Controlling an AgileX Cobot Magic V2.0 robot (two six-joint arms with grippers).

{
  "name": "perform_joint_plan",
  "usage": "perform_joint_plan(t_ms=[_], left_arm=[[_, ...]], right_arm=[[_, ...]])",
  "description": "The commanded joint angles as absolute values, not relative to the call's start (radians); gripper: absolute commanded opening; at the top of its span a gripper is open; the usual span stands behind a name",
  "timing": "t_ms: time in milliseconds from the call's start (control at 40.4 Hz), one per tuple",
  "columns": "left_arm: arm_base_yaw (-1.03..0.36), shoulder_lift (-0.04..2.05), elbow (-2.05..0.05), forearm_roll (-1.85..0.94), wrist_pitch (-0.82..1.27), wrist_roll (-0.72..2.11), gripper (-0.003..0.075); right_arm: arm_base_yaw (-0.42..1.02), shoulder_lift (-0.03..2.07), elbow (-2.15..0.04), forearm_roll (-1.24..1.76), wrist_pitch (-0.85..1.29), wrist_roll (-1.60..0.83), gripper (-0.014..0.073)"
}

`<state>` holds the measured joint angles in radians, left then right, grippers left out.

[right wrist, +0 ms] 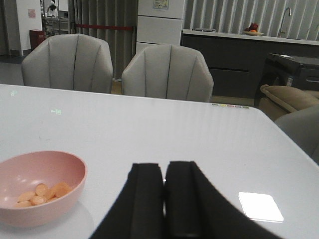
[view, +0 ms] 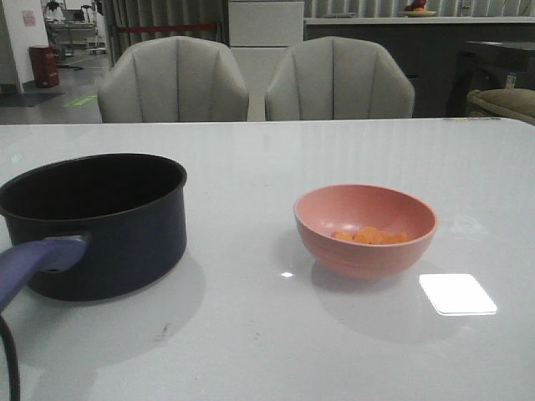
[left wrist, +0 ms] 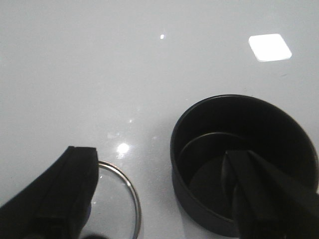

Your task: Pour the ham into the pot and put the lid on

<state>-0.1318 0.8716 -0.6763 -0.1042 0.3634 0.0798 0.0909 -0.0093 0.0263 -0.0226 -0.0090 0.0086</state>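
The dark navy pot (view: 100, 221) stands at the table's left, its purplish handle (view: 33, 263) pointing toward the front edge. Right of it sits a pink bowl (view: 365, 230) holding small orange ham pieces (view: 370, 236). In the left wrist view my left gripper (left wrist: 159, 159) hangs open above the table, one finger over the glass lid (left wrist: 117, 204), the other over the pot (left wrist: 244, 159). The lid lies flat beside the pot; its knob is mostly hidden. My right gripper (right wrist: 164, 169) is shut and empty, to the right of the bowl (right wrist: 37, 186) and the ham (right wrist: 42, 193).
Two grey chairs (view: 251, 79) stand behind the table's far edge. A bright light reflection (view: 457, 293) lies on the white tabletop right of the bowl. A black cable (view: 10, 359) runs along the front left corner.
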Motion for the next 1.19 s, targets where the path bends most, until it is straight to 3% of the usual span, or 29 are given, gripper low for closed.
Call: perform_joint_plan(t_ms=[0,297,594,891,1164], left_arm=[[-0.188,0.754,-0.631,-0.123,0.226,0.078,0.0529],[-0.252,0.403,-0.453,-0.153,0.157,0.078,0.0529],[-0.327,0.121,-0.337,-0.151,0.228,0.078,0.0529],[-0.336,0.072,-0.315,-0.149,0.261,0.078,0.0529],[-0.336,0.072,-0.315,-0.149,0.261,0.078,0.0529]], right_arm=[[0.085,-0.03,0.022,-0.035,-0.093,0.007,0.016],[0.085,-0.03,0.022,-0.035,-0.093,0.007,0.016],[0.085,-0.03,0.022,-0.035,-0.094,0.007,0.016],[0.085,-0.029,0.013,0.0,-0.2,0.015,0.016],[0.086,0.153,-0.22,0.01,0.055,0.022,0.016]])
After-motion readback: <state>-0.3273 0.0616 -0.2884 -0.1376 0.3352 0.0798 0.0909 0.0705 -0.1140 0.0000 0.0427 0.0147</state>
